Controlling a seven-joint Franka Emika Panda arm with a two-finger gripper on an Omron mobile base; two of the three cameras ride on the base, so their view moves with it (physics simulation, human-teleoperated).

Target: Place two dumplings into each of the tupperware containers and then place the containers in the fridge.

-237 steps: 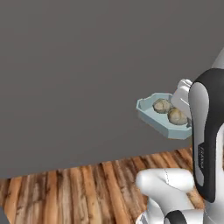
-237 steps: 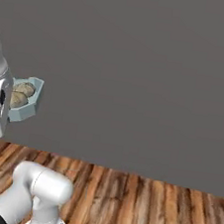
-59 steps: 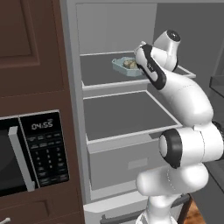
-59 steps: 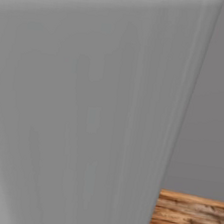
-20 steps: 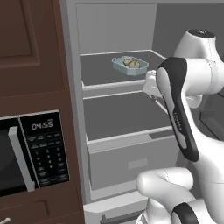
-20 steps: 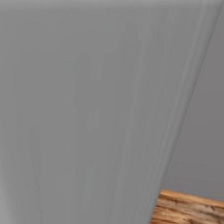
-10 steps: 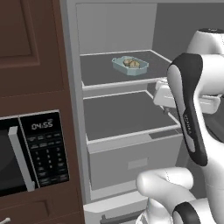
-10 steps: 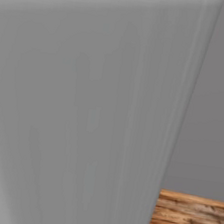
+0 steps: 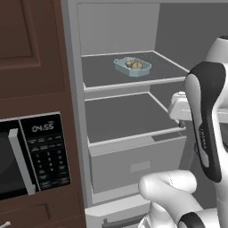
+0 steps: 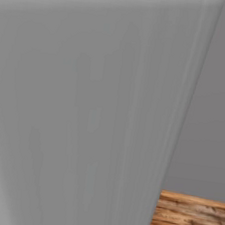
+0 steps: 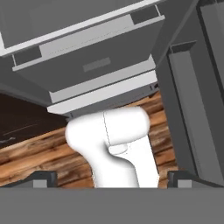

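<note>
The fridge [image 9: 124, 118] stands open in the left base view. On its upper shelf rests a pale blue-teal tupperware container [image 9: 132, 67] with two dumplings [image 9: 133, 64] in it. My arm has come out of the fridge; its white hand [image 9: 178, 107] hangs by the right edge at middle-shelf height, well below and right of the container. In the hand view my gripper [image 11: 113, 179] is open, its fingertips [image 11: 43, 178] far apart with nothing between them, looking down at the fridge's bottom drawer [image 11: 87, 65] and the wood floor.
A black microwave [image 9: 31, 156] sits in the dark brown cabinet left of the fridge. A flat grey panel [image 10: 85, 106] is close in front of the right base camera, with wood floor [image 10: 190, 220] at its right. Door bins [image 11: 192, 96] stand to the right of the drawer.
The container, carried in my gripper earlier, now lies released on the upper shelf. Over the last second the hand has drawn back, down and to the right, away from it.
</note>
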